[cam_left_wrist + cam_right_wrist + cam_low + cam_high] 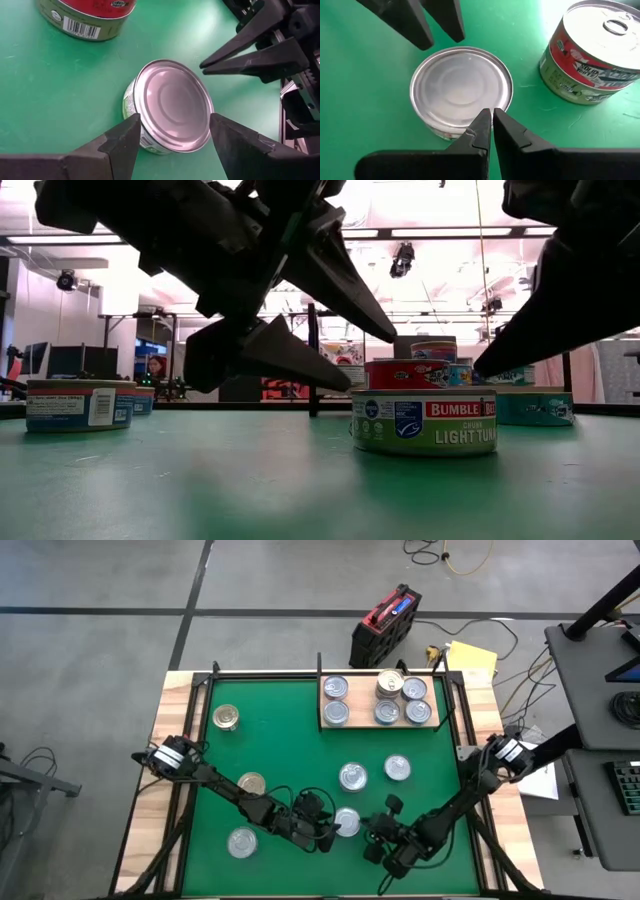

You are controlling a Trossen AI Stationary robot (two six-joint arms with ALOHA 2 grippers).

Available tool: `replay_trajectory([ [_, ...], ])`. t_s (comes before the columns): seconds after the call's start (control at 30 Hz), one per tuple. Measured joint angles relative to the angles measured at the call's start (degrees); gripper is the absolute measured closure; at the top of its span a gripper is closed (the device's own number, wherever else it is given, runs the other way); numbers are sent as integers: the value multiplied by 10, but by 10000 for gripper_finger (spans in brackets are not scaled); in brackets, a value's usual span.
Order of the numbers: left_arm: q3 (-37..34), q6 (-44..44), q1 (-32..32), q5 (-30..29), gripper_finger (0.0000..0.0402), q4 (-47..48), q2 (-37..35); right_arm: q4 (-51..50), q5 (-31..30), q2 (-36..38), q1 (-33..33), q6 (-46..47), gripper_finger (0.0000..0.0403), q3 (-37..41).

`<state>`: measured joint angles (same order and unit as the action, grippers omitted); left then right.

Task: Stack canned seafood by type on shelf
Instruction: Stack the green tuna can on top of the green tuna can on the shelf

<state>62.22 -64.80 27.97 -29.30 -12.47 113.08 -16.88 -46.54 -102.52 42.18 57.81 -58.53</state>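
A silver-lidded tuna can (pixel 347 822) stood on the green mat (pixel 280 730) near the front edge, between both grippers. The left gripper (pixel 331 828) straddled it with spread fingers, not gripping; the right gripper (pixel 372 827), pinched closed, pointed at its rim.

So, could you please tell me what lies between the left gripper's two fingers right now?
A silver-lidded tin sits on the green mat between the open fingers of the left gripper, shown in the left wrist view.
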Motion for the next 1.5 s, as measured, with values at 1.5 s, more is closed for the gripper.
replay_trajectory([
  [1.5, -24, -85, 14, 1, 180, 9, 1, 65, -43, -61, 18, -62, 390, 15],
])
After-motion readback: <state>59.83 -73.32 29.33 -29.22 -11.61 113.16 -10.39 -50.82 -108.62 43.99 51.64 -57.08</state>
